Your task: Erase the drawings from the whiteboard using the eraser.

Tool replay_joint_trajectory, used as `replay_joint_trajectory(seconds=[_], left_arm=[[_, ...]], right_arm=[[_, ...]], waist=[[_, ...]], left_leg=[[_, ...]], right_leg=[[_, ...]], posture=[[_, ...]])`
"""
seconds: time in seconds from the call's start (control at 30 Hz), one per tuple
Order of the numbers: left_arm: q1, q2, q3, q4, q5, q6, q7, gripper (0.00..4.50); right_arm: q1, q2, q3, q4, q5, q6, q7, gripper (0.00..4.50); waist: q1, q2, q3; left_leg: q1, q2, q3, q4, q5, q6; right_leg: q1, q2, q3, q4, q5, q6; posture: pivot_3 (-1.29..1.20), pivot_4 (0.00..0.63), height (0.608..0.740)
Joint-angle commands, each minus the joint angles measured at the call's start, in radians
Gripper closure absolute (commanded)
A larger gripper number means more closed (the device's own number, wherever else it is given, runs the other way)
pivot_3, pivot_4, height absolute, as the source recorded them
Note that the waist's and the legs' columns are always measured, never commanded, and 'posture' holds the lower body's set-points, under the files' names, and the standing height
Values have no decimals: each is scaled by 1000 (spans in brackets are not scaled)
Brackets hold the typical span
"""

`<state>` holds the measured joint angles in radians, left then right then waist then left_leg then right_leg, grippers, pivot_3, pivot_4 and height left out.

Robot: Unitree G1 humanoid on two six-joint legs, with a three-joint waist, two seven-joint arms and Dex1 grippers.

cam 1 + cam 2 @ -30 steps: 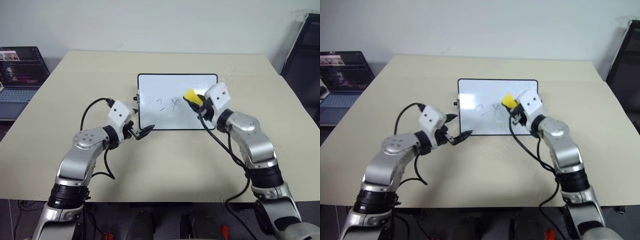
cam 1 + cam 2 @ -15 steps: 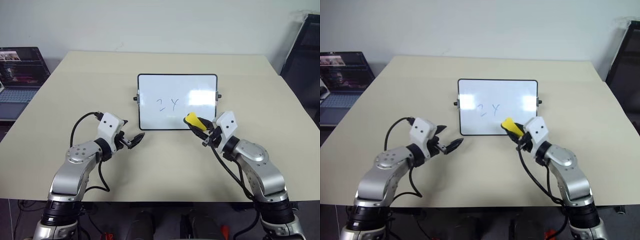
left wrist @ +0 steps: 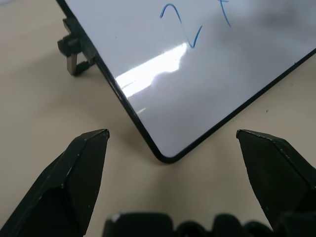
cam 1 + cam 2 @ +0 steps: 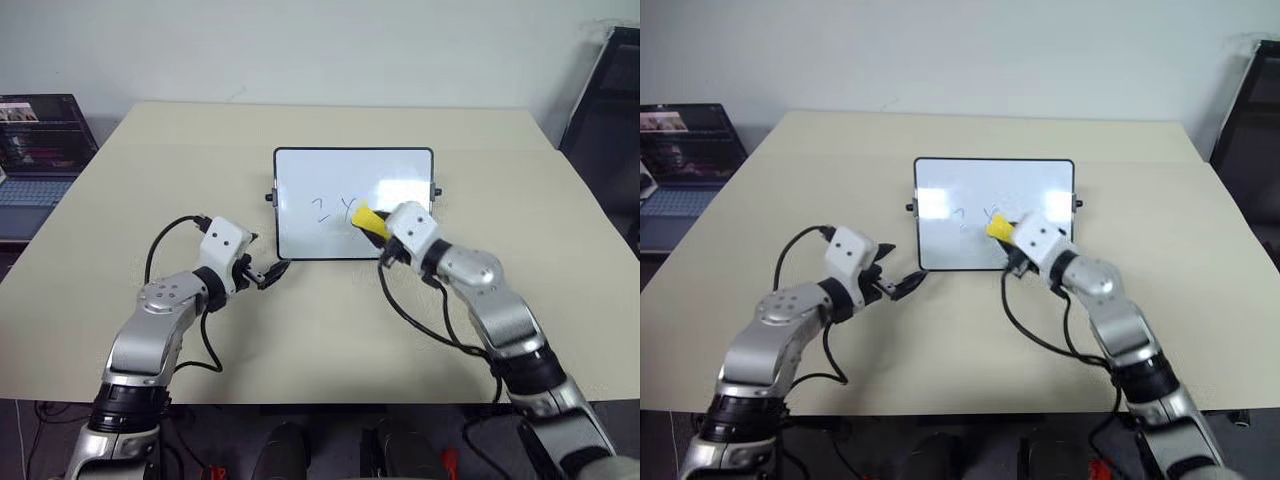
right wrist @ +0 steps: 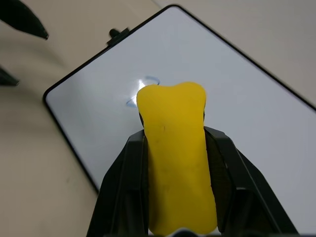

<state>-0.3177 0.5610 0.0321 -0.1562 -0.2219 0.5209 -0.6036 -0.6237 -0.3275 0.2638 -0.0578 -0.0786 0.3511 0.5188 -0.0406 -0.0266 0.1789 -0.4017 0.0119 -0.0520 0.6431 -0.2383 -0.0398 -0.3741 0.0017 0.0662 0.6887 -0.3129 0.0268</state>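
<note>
The whiteboard point(image 4: 353, 203), white with a thin black frame, lies mid-table point(image 4: 320, 330). Thin marks point(image 4: 334, 209), "2 Y", sit left of centre. The right gripper point(image 5: 174, 148) is clamped on the yellow eraser point(image 4: 368, 221) just right of them. The left gripper point(image 3: 173, 136) gapes at the board's near left corner.

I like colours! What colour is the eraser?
Yellow. The eraser shows best in the right wrist view.
</note>
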Motion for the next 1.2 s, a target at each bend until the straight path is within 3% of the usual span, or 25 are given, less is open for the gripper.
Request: replay_joint_trajectory(seconds=[0.03,0.47,0.63,1.03,1.2], left_arm=[[-42,20,-22,-24,13,-13,-24,0],[-109,37,-76,-48,12,28,-67,0],[-97,34,-81,-80,8,50,-61,0],[-119,24,-97,-102,6,87,-56,0],[-114,23,-97,-97,6,79,-59,0]], right_arm=[[-121,35,15,117,-29,21,-8,3305],[-358,63,80,544,-104,-33,62,3305],[-329,-7,153,501,-156,-54,189,3305],[-476,65,108,722,-199,-172,34,3305],[-463,63,119,733,-179,-162,136,3306]], waist=[[0,0,0],[-1,0,0],[-1,0,0],[-15,0,0],[-16,0,0]], left_leg=[[0,0,0,0,0,0],[-1,0,1,0,0,0],[-1,0,1,0,0,0],[1,-1,1,2,0,0],[1,-1,1,1,0,0]], right_leg=[[0,0,0,0,0,0],[-1,0,-1,0,0,0],[-1,0,-1,0,0,0],[-1,0,-1,6,0,0],[-1,0,-1,6,0,0]], posture=[[0,150,740],[0,150,740],[0,150,740],[0,150,740],[0,150,740]])
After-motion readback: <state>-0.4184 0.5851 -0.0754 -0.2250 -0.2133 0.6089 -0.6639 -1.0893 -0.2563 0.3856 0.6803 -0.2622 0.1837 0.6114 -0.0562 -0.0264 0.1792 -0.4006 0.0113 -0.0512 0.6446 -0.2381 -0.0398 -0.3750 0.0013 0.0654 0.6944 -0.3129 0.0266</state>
